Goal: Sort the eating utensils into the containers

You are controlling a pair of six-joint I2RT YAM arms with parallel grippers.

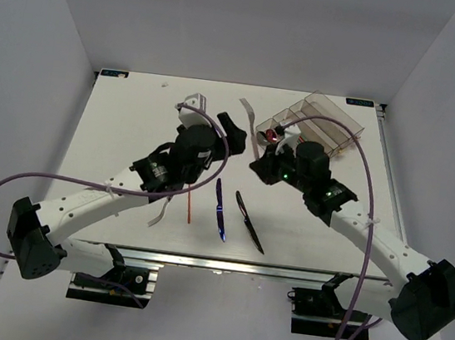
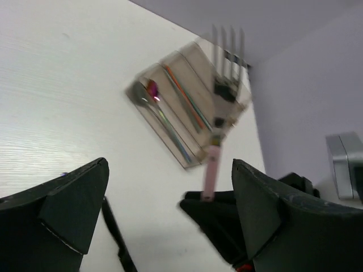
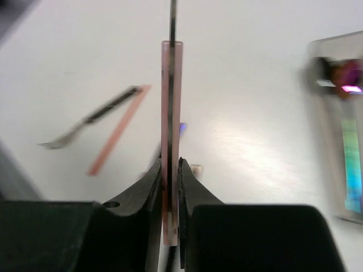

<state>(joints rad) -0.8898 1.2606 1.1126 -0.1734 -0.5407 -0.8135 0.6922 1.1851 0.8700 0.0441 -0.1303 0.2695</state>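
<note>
From my left wrist, my left tool (image 2: 170,164) stands wide open, its two dark fingers (image 2: 74,209) far apart and touching nothing. Past them the pink-handled fork (image 2: 211,170) stands nearly upright, tines up. The bottom of its handle is pinched by my right tool (image 2: 205,198). Behind the fork lies the organiser tray (image 2: 156,130), smoky and clear, on the white bench (image 2: 57,85). One compartment holds a red-bowled spoon (image 2: 148,89), and a thin orange stick (image 2: 184,96) lies in another. A dark slim piece at the lower edge is too blurred for me to name.

From my right wrist, my right tool is closed on the pink-handled fork, with both fingers pressed against the flat sides of the handle. The handle runs straight up the middle of the view. On the bench to the left lie a silver fork (image 3: 74,133) and an orange chopstick (image 3: 116,139), close together. The tray is a blur at the right edge.

From above, the tray sits at the far right corner of the bench. The pink-handled fork is just to its left, between my two tools. Near the front of the bench lie a blue knife (image 1: 219,211) and a dark utensil (image 1: 248,221), side by side but apart, with the orange chopstick to their left.
</note>
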